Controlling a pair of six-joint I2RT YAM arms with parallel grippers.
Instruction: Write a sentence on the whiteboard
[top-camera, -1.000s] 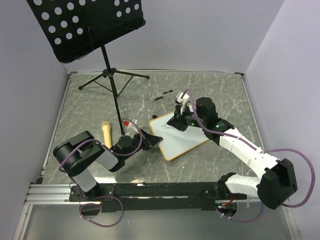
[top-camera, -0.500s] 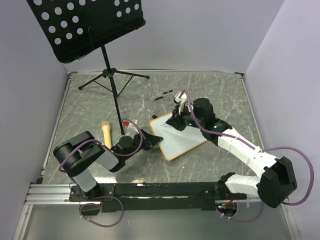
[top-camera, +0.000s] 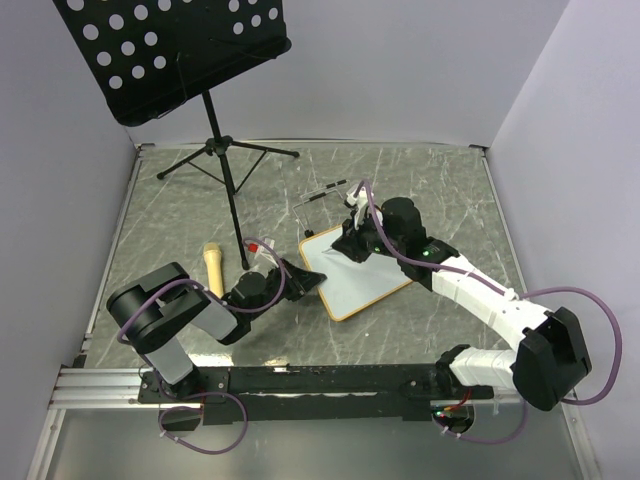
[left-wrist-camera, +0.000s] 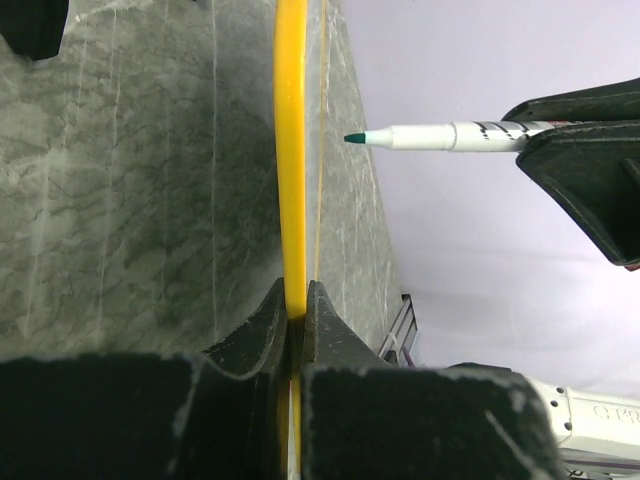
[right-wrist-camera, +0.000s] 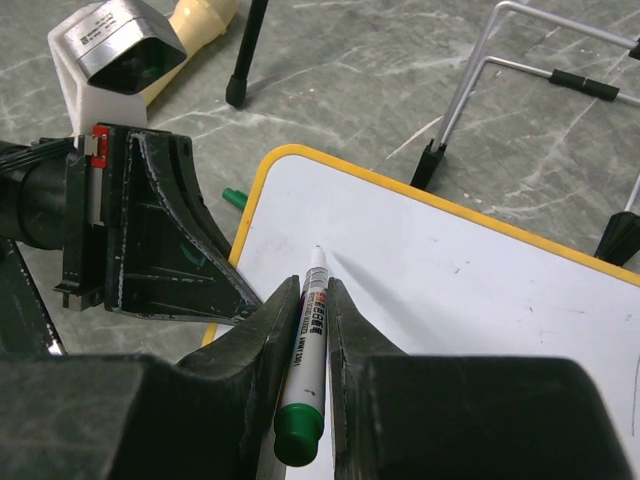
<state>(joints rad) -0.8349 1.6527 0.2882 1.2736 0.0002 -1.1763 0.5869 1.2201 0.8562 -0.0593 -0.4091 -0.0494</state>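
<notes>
The whiteboard (top-camera: 368, 278), white with a tan frame, lies tilted on the grey table. My left gripper (top-camera: 306, 281) is shut on its near-left edge, and that edge shows as a yellow strip (left-wrist-camera: 290, 150) pinched at my left gripper (left-wrist-camera: 297, 305). My right gripper (top-camera: 351, 244) is over the board's upper left part. In the wrist view my right gripper (right-wrist-camera: 307, 290) is shut on a white marker (right-wrist-camera: 308, 350) with a green end. The marker's tip points at the white surface (right-wrist-camera: 480, 290) near the left corner. The marker (left-wrist-camera: 440, 136) shows a small gap between tip and board.
A black perforated music stand (top-camera: 180, 50) rises at the back left, its pole and tripod legs (top-camera: 228, 160) just left of the board. A tan wooden handle (top-camera: 213, 266) lies by the left arm. A wire easel (top-camera: 325, 195) sits behind the board. A green cap (right-wrist-camera: 235, 198) lies beside the frame.
My right gripper with the marker has shifted slightly left over the board's upper left part. The left gripper and the board have not moved.
</notes>
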